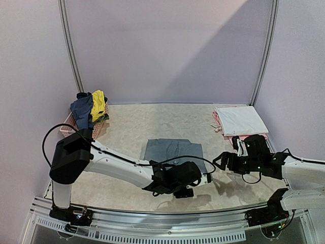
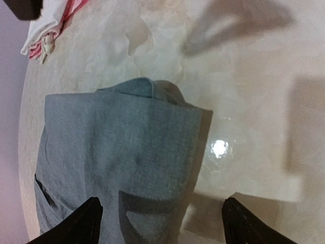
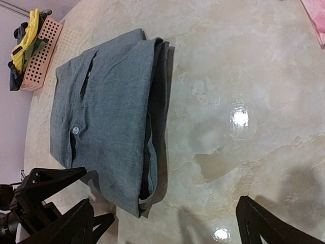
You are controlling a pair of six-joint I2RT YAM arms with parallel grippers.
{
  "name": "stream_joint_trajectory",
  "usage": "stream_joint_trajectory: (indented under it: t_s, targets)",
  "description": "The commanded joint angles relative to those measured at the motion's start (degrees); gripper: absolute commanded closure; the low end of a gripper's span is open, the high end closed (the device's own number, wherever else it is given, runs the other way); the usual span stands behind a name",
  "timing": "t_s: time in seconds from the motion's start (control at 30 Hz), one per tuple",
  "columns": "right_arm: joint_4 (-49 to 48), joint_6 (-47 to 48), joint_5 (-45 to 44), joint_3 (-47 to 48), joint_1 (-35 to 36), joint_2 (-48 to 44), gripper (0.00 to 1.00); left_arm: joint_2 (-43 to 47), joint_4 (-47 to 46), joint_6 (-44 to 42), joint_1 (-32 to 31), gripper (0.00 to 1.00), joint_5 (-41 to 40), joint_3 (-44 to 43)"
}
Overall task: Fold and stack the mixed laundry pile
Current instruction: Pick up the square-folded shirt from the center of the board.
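1. The bench (image 1: 132,127) carries everything. The mixed laundry pile is split three ways: one piece in the middle, a finished stack at the far right, and the rest at the far left.
2. The grey shirt lies flat in the middle of the bench, folded into a rough rectangle. In the right wrist view the layers show loosely along one side. I judge the step in hand to be finishing this piece and moving it to the stack.
3. The stack of white and pink pieces (image 1: 239,122) sits well apart from the shirt. To land the shirt squarely, line up its edges with the white top piece before letting go.
4. The pink basket (image 1: 68,127) holds the navy top (image 1: 81,109) and the yellow garment (image 1: 98,104). They are for later, so leave them alone now.
5. The left gripper (image 2: 160,218) hovers over the near edge of the shirt. Its jaws are spread wide and hold nothing.
6. The right gripper (image 3: 165,213) hangs just beside the shirt's near right corner. Its jaws are fully apart and also empty.
7. To do the step well:
   - Pinch through every layer at the two near corners, not just the top sheet.
   - Raise both arms evenly so that the fold does not slide open.
   - Keep the cloth taut between the two grippers.
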State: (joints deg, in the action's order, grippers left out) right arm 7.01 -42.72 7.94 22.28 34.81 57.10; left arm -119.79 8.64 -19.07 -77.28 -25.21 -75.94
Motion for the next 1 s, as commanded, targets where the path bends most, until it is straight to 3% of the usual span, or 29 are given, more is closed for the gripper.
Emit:
stream_joint_trajectory:
  t_s: [0.0, 0.33, 0.7, 0.97]
  targets:
    - [1.29, -0.69, -1.8, -1.34, -0.2, -1.95, 0.02, -2.07, -3.48, -6.05, -0.46, 0.18, -1.67, -1.32]
    - [2.96, -0.18, -2.71, -1.72, -0.29, -3.4, 0.02, -4.62, -10.45, -13.11, -1.75, 0.38, -4.47, -0.35]
    - [0.1, -3.93, -1.89, -2.68, -0.27, -2.71, 0.01, -5.54, -20.2, -14.03, -2.12, 1.0, -5.89, 2.44]
    - [-6.36, -7.81, 1.74, -2.83, -0.3, -0.06, 0.01, 2.36, -28.42, -9.32, -0.94, 1.0, -1.77, 10.89]
